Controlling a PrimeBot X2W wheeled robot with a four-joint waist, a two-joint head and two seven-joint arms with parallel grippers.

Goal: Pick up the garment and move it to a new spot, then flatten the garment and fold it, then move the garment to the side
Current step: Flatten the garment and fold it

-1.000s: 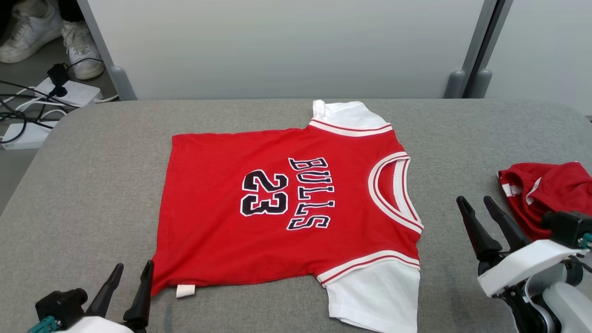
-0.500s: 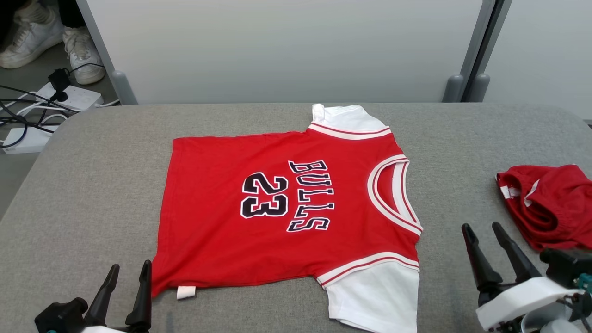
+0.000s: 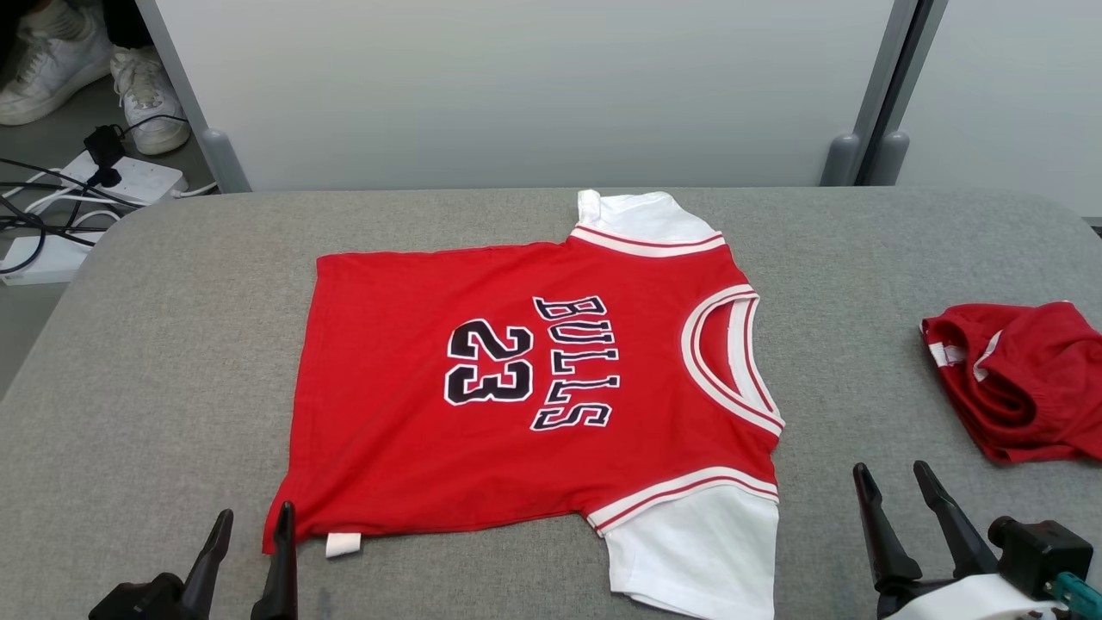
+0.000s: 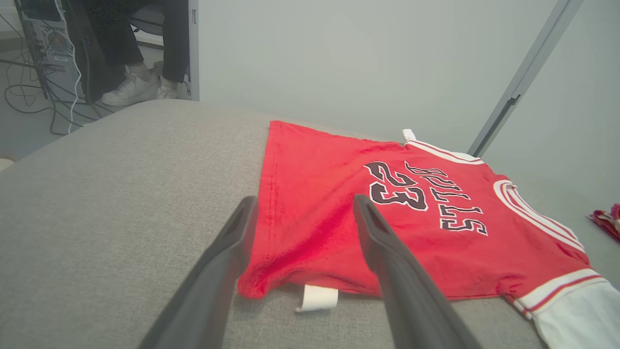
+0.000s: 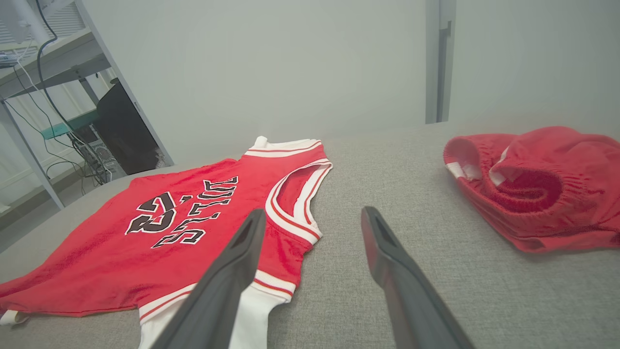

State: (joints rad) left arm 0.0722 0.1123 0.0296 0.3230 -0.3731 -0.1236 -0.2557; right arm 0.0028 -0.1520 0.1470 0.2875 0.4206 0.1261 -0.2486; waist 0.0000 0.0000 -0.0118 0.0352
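- Left gripper (image 3: 255,512): I find it low at the near-left edge of the grey fabric-covered table (image 3: 155,344). Its fingers are spread wide and hold nothing. In the left wrist view they straddle the jersey's near hem corner; I cannot confirm contact.
- Red short-sleeved jersey with white sleeves and black "BULLS 23" lettering (image 3: 534,379): it lies at the table's centre, front up, collar toward the right, spread flat. I judge repositioning and flattening essentially done. The near hem corner is slightly rumpled, with a small white label (image 3: 344,543) protruding. No fold is made; folding and moving aside remain.
- Right gripper (image 3: 889,469): low at the near right, fingers wide, empty, apart from the jersey.
- Crumpled red garment with white trim (image 3: 1016,379): at the far right, well apart from the jersey.
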